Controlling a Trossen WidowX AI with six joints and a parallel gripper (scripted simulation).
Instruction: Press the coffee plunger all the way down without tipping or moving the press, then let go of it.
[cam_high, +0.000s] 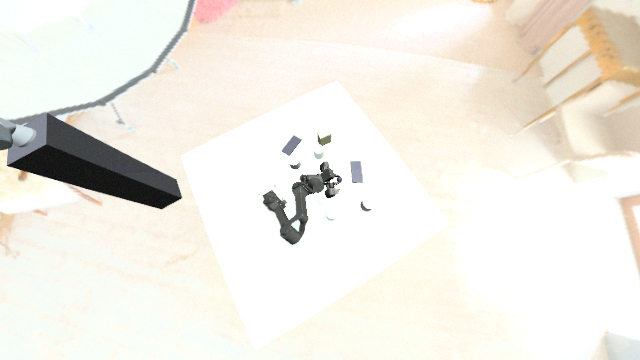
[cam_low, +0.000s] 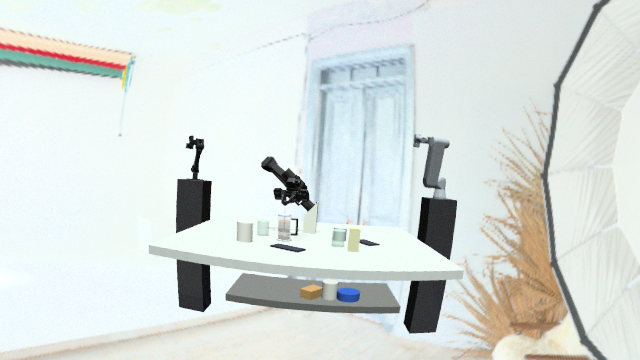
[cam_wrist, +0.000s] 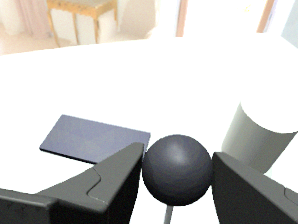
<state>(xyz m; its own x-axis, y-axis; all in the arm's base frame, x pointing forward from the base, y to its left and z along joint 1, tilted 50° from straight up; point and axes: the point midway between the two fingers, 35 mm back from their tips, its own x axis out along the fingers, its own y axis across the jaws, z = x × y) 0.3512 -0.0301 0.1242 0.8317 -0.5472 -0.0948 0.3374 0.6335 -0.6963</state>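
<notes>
Plunger knob (cam_wrist: 177, 169): dark, smooth, soft sheen, plastic-looking. Rod (cam_wrist: 168, 217) below: thin, grey, metallic. Fingers: matt dark grey, hard plastic look. Press body (cam_low: 284, 227): clear, glass-like, dark handle. Bench (cam_low: 380, 257): smooth matt white. Flat slab (cam_wrist: 93, 140): matt slate-grey.

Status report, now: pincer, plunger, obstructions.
Pincer shut on plunger knob. Rod still showing, plunger not down. Press upright. Nothing in the way.
</notes>
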